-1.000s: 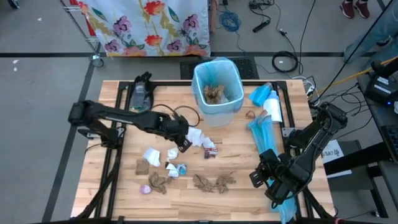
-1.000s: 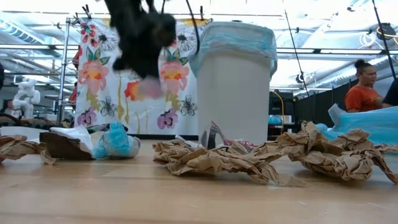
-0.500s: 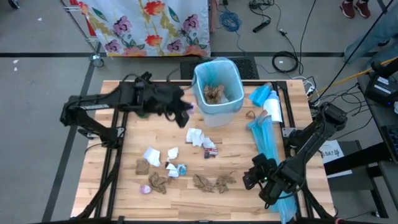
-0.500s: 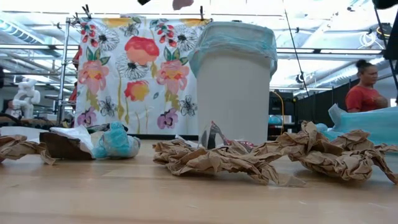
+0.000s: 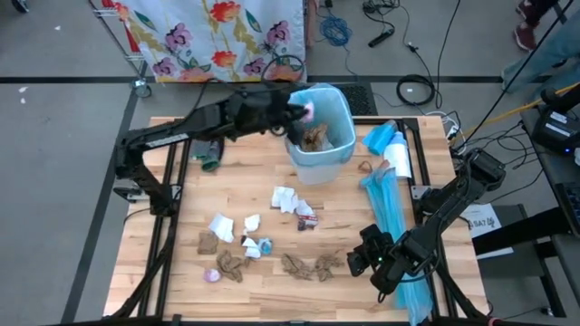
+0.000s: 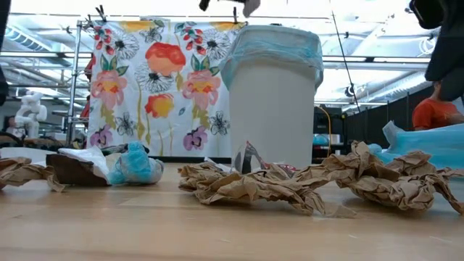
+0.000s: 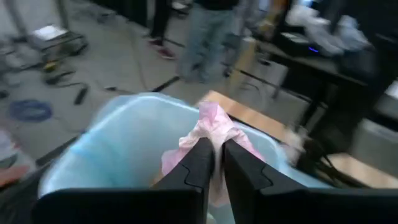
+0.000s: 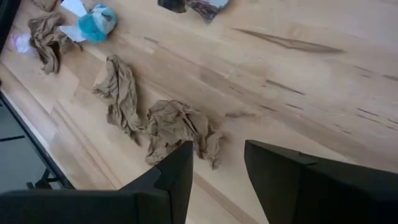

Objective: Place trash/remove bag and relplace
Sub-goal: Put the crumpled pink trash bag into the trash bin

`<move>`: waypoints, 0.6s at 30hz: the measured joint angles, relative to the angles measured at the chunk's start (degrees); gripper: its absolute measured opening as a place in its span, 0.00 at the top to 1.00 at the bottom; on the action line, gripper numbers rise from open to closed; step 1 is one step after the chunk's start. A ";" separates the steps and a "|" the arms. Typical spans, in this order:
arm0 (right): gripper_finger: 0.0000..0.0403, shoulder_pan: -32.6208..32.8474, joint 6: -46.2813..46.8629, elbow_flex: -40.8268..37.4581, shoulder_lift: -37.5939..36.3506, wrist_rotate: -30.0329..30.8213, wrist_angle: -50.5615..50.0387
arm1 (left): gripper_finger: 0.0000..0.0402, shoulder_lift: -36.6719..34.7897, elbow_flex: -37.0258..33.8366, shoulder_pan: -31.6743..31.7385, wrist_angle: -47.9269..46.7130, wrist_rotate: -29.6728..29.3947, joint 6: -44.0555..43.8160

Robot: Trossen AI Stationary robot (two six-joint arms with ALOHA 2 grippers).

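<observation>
A white bin (image 5: 337,100) lined with a light-blue bag stands at the table's far middle, with brown paper (image 5: 314,138) inside. My left gripper (image 5: 299,110) reaches in from the table's left over the bin's left rim, shut on a pink tissue scrap (image 5: 310,110). The low view shows that scrap (image 6: 250,6) high above the bin. Trash lies on the table in front of the bin: white tissue (image 5: 285,199), brown paper (image 5: 295,265) and a small blue bit (image 5: 265,245). My right gripper (image 5: 358,263) hangs open just above a crumpled brown paper (image 8: 177,127) near the front edge. My left gripper pinches the pink scrap's near part (image 7: 214,121) between its two fingers (image 7: 199,162). The fingers come nearly level from the table's left. The scrap is lifted clear and bulges out beyond the fingertips, over the bin's opening (image 7: 124,143).
Long light-blue plastic sheets (image 5: 385,195) lie along the table's right side, with a bundle of blue bags (image 5: 385,139) at their far end. A flowered cloth (image 5: 217,36) hangs behind the table. A person (image 6: 435,112) stands in the room at the right.
My left gripper has risen from the middle of the table and swung toward the far edge to the bin, levelling out, with the pink scrap lifted clear. My right gripper has sunk and tipped down toward the brown paper near the front edge.
</observation>
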 joint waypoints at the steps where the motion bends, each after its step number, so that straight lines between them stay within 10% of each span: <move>1: 0.66 -0.36 -0.49 0.00 0.00 -0.01 0.32 | 0.88 0.73 0.00 0.57 0.06 -0.44 -1.44; 18: 0.66 -4.87 -9.99 0.00 0.00 -0.02 3.21 | 0.50 2.12 0.00 3.37 -10.54 6.00 -3.46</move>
